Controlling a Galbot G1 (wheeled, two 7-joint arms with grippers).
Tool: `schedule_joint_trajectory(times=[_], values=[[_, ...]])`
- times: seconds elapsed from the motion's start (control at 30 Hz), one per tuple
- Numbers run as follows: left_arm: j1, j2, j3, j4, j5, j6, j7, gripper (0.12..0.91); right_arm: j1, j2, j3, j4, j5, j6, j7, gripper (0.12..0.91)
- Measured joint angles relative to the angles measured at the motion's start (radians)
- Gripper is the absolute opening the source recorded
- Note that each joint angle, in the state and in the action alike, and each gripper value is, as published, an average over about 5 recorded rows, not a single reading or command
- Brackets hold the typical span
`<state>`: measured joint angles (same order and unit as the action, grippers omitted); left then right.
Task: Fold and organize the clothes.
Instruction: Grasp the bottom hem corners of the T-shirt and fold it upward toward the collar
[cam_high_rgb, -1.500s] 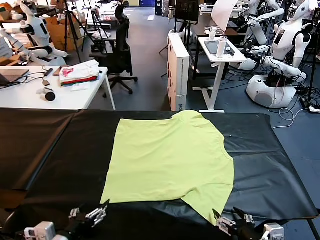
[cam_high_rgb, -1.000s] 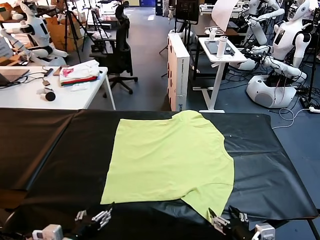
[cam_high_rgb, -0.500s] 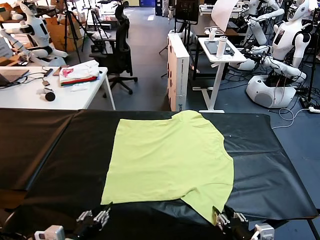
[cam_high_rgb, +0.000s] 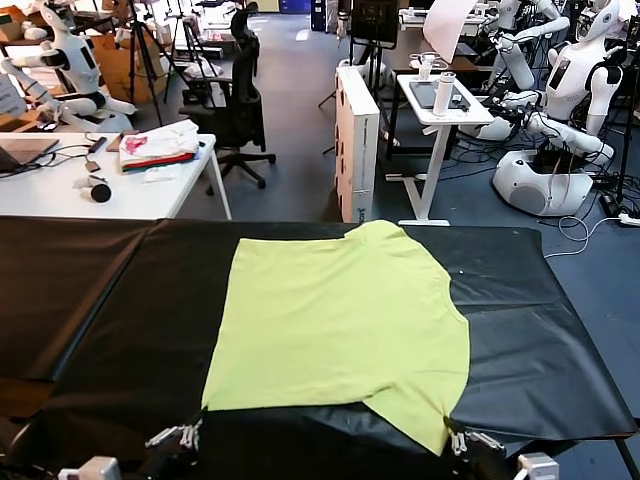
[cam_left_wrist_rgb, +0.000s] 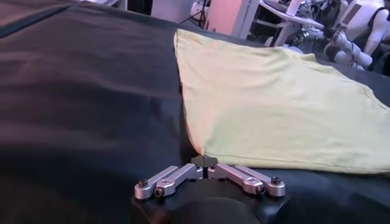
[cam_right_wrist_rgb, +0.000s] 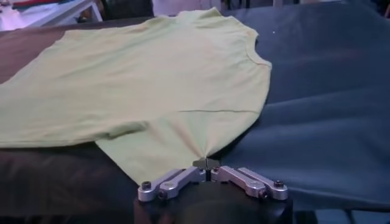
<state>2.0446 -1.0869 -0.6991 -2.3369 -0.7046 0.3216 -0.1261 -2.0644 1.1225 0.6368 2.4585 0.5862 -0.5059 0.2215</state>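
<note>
The lime yellow-green T-shirt (cam_high_rgb: 340, 320) lies flat on the black table cover (cam_high_rgb: 100, 300), one sleeve toward the far edge and one toward me. My left gripper (cam_high_rgb: 190, 428) is at the near edge, shut on the shirt's near left hem corner; the left wrist view shows the gripper (cam_left_wrist_rgb: 205, 160) with the T-shirt (cam_left_wrist_rgb: 274, 103) spread beyond it. My right gripper (cam_high_rgb: 452, 443) is shut on the tip of the near sleeve; in the right wrist view the T-shirt (cam_right_wrist_rgb: 152, 79) puckers into the gripper (cam_right_wrist_rgb: 207, 162).
Behind the table, a white desk holds a white-pink-red pile (cam_high_rgb: 158, 147). A black office chair (cam_high_rgb: 235, 100), a white box (cam_high_rgb: 357, 140) and other robots (cam_high_rgb: 560, 120) stand further back. The black cover extends widely on both sides of the shirt.
Both grippers moved up to the shirt's near corners and closed on them. The near sleeve tip has shifted slightly toward the table's near edge.
</note>
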Motion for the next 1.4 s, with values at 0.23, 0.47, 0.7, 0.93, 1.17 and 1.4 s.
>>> schedule_joint_trajectory(times=[0.23, 0.47, 0.7, 0.93, 1.17, 1.4], values=[[0.019, 0.002, -0.046, -0.005, -0.019, -0.014, -0.017, 0.147, 0.009, -0.002, 0.006, 0.011, 0.004, 0.002, -0.006, 0.138], [-0.014, -0.013, -0.051, 0.004, -0.036, -0.086, 0.015, 0.147, 0.096, -0.007, 0.02, -0.006, 0.007, 0.018, -0.054, 0.138], [-0.099, -0.03, -0.022, 0.049, -0.03, -0.14, 0.054, 0.147, 0.265, -0.019, 0.001, -0.068, 0.067, 0.031, -0.057, 0.138], [-0.206, -0.039, 0.008, 0.1, -0.03, -0.147, 0.059, 0.147, 0.449, -0.019, -0.048, -0.196, 0.084, 0.034, -0.049, 0.138], [-0.343, -0.059, 0.06, 0.166, -0.015, -0.133, 0.058, 0.147, 0.622, -0.016, -0.111, -0.342, 0.106, 0.068, -0.053, 0.138], [-0.458, -0.051, 0.095, 0.252, -0.017, -0.122, 0.058, 0.147, 0.745, -0.014, -0.168, -0.455, 0.108, 0.079, -0.054, 0.138]])
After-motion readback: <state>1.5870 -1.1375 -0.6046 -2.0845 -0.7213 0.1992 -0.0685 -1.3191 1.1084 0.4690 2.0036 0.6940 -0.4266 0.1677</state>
